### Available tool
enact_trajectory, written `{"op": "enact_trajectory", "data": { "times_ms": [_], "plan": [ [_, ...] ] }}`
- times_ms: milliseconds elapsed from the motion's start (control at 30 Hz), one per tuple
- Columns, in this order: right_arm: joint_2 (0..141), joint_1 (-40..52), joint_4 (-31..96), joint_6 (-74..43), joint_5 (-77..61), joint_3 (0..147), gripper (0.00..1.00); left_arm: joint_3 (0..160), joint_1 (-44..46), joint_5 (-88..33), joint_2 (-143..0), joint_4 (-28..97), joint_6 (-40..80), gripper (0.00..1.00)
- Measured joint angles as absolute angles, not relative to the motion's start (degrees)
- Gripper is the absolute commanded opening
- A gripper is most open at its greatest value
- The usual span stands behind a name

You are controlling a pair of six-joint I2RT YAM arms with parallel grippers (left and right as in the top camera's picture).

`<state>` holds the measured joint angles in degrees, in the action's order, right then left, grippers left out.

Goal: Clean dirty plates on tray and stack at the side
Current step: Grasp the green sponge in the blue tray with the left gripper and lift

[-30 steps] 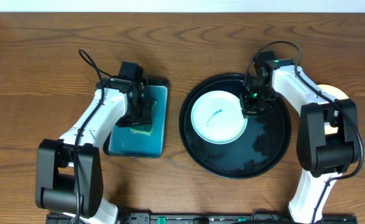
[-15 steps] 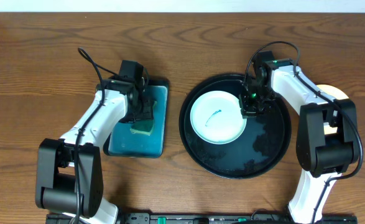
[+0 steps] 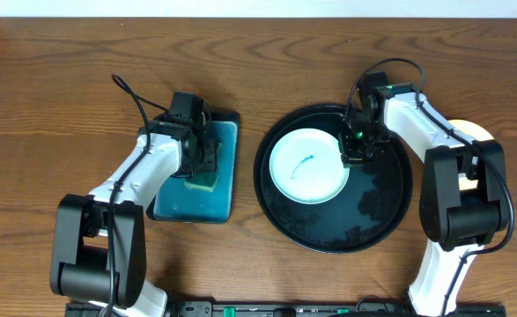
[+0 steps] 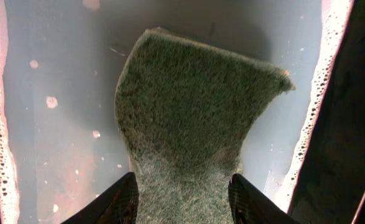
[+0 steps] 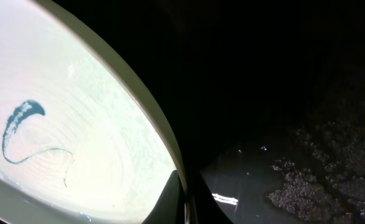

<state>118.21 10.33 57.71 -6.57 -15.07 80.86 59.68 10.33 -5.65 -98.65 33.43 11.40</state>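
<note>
A pale mint-white dirty plate [image 3: 306, 167] with a teal scribble [image 5: 19, 127] lies in the left half of the black round tray [image 3: 372, 211]. My right gripper [image 3: 355, 151] is shut on the plate's right rim, and the right wrist view shows its tips [image 5: 183, 202] pinching that rim from both sides. My left gripper [image 3: 201, 158] hangs over the teal rectangular tray [image 3: 180, 207]. There its fingers [image 4: 117, 200] press both sides of a green sponge [image 4: 194, 106], which is squeezed narrow between them.
Another pale plate [image 3: 469, 130] shows on the table to the right of the black tray, mostly hidden behind my right arm. Water droplets [image 5: 331, 174] cover the black tray's right half. The teal tray's floor [image 4: 58, 124] is wet and foam lines its walls.
The left gripper's jaws have closed in on the sponge, and the left arm has shifted slightly. The right arm and the plate have not moved.
</note>
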Motion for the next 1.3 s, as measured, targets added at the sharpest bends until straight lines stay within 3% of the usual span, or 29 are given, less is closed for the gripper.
{"op": "enact_trajectory", "data": {
  "times_ms": [600, 833, 1000, 1300],
  "plan": [
    [118.2, 10.4, 57.7, -6.6, -15.0, 80.9, 0.01, 59.7, 10.3, -6.1, -98.9, 31.7, 11.7, 0.45],
    [118.2, 10.4, 57.7, -6.6, -15.0, 80.9, 0.01, 59.7, 10.3, -6.3, -101.5, 30.7, 11.8, 0.33],
    [118.2, 10.4, 57.7, -6.6, -15.0, 80.9, 0.01, 59.7, 10.3, -6.5, -102.3, 30.5, 12.2, 0.08],
    [118.2, 10.4, 57.7, -6.6, -15.0, 80.9, 0.01, 60.1, 10.2, -6.7, -102.5, 31.4, 11.8, 0.07]
  ]
}}
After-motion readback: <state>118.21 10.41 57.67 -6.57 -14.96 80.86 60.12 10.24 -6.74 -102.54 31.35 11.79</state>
